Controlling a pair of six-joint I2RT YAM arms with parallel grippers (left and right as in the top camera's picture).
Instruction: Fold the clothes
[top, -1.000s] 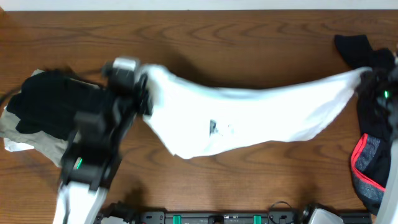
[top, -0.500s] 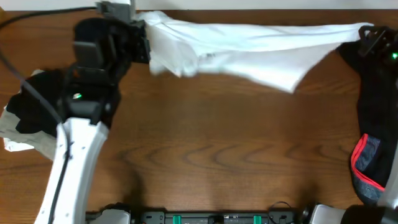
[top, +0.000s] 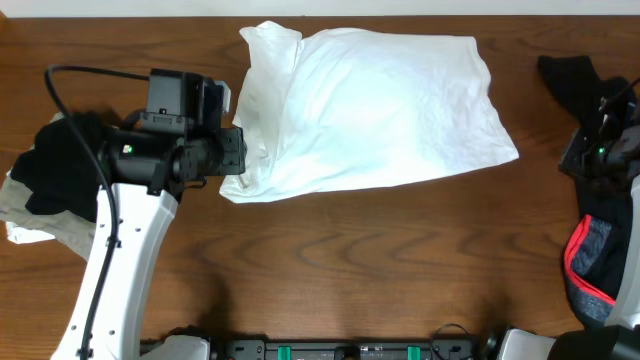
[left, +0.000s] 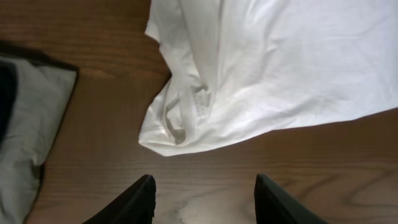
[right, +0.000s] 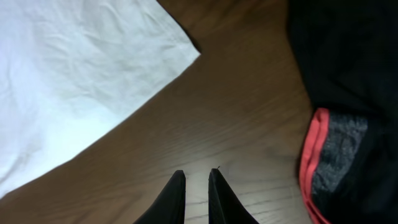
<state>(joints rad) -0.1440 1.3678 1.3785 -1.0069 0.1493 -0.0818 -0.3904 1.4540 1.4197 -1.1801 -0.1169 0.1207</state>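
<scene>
The white T-shirt (top: 380, 105) lies spread on the far middle of the table, with its left end bunched and no logo showing. It also shows in the left wrist view (left: 280, 62) and in the right wrist view (right: 68, 74). My left gripper (top: 238, 160) (left: 204, 190) is open and empty, just short of the bunched hem. My right gripper (top: 572, 160) (right: 197, 177) is slightly open and empty over bare wood, to the right of the shirt's near right corner. The black, red-trimmed garment (top: 592, 265) (right: 348, 87) lies at the right edge, beside the right gripper.
A pile of black cloth (top: 70, 170) on grey cloth (top: 35, 225) (left: 28, 130) sits at the left edge beside my left arm. Another part of dark cloth (top: 570, 75) lies at the far right. The wooden table (top: 380, 270) shows bare wood in front of the shirt.
Both grippers held the shirt stretched between them and swung it toward the far edge. Now both have let go, the shirt lies spread on the table, and the arms have drawn back.
</scene>
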